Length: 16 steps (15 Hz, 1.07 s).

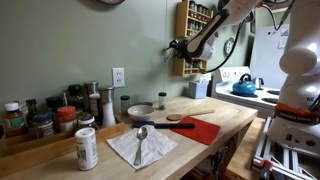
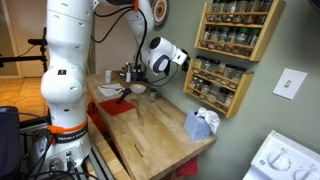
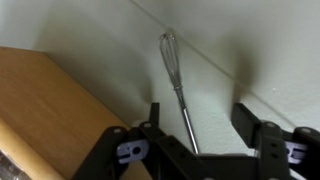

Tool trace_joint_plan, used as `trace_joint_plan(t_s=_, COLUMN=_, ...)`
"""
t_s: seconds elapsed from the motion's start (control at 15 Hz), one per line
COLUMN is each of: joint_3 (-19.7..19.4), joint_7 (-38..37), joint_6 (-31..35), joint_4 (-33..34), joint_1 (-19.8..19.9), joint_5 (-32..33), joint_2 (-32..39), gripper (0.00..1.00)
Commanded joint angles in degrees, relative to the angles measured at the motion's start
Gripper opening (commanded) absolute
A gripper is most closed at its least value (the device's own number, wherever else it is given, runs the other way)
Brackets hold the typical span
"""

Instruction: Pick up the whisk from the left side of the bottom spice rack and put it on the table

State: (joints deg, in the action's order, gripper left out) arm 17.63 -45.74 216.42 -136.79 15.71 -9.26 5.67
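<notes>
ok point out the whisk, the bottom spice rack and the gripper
whisk [image 3: 178, 90], wrist view, on its thin shaft
bottom spice rack [image 2: 244, 92], in an exterior view, on its wooden side wall
gripper [image 3: 197, 110], wrist view, midway between its open fingertips

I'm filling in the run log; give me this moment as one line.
phase: pre-grasp | gripper: open | whisk: between the jaws, not gripped, against wall beside bottom spice rack
</notes>
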Motion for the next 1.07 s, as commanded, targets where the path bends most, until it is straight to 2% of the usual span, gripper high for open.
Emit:
trace_joint_plan(t_s=0.0, joint_3=0.08, joint_7=0.32, joint_6=2.18, joint_4=0.29, joint_1=-0.39, joint_5=-1.25, joint_2=1.26, gripper=0.59)
trace_joint_plan(t_s=0.07, joint_3=0.1, joint_7=0.25, joint_6=2.26, joint_4=0.23, joint_1=-0.37, joint_5=-1.18, joint_2=1.26, gripper=0.58)
trace_joint_plan(t_s=0.13, joint_3=0.13, joint_7=0.39, joint_6=2.55, joint_4=0.12, joint_1=-0.4, joint_5=-1.21, joint_2=1.16, gripper=0.46)
trace_joint_plan(t_s=0.27, joint_3=0.33, joint_7=0.62, joint_6=3.34, joint_4=-0.02, joint_1=-0.45, joint_5=-1.25, joint_2=1.02, gripper=0.34)
trace_joint_plan(t_s=0.33, joint_3=-5.09, joint_7=-0.11, joint_6=3.64, joint_4=-0.13, joint_1=-5.83, joint_5=-0.95, joint_2=0.79, gripper=0.3)
trace_joint_plan(t_s=0.4, joint_3=-5.74, joint_7=-0.07, joint_6=3.63, joint_4=-0.17, joint_1=-6.43, joint_5=-0.96, joint_2=0.8, gripper=0.24)
trace_joint_plan(t_s=0.53, joint_3=-7.83, joint_7=0.06, joint_6=3.81, joint_4=-0.28, joint_1=-8.5, joint_5=-1.05, joint_2=0.74, gripper=0.17)
trace_joint_plan(t_s=0.6, joint_3=-8.72, joint_7=0.11, joint_6=3.84, joint_4=-0.41, joint_1=-9.31, joint_5=-1.08, joint_2=0.72, gripper=0.05)
trace_joint_plan(t_s=0.73, joint_3=-10.0, joint_7=0.31, joint_6=3.92, joint_4=-0.57, joint_1=-10.48, joint_5=-1.24, joint_2=0.6, gripper=0.05)
trace_joint_plan(t_s=0.8, joint_3=-10.47, joint_7=0.61, joint_6=3.93, joint_4=-0.63, joint_1=-10.98, joint_5=-1.44, joint_2=0.51, gripper=0.0)
trace_joint_plan(t_s=1.0, joint_3=-11.2, joint_7=0.36, joint_6=3.84, joint_4=-0.7, joint_1=-12.18, joint_5=-0.94, joint_2=0.13, gripper=0.01)
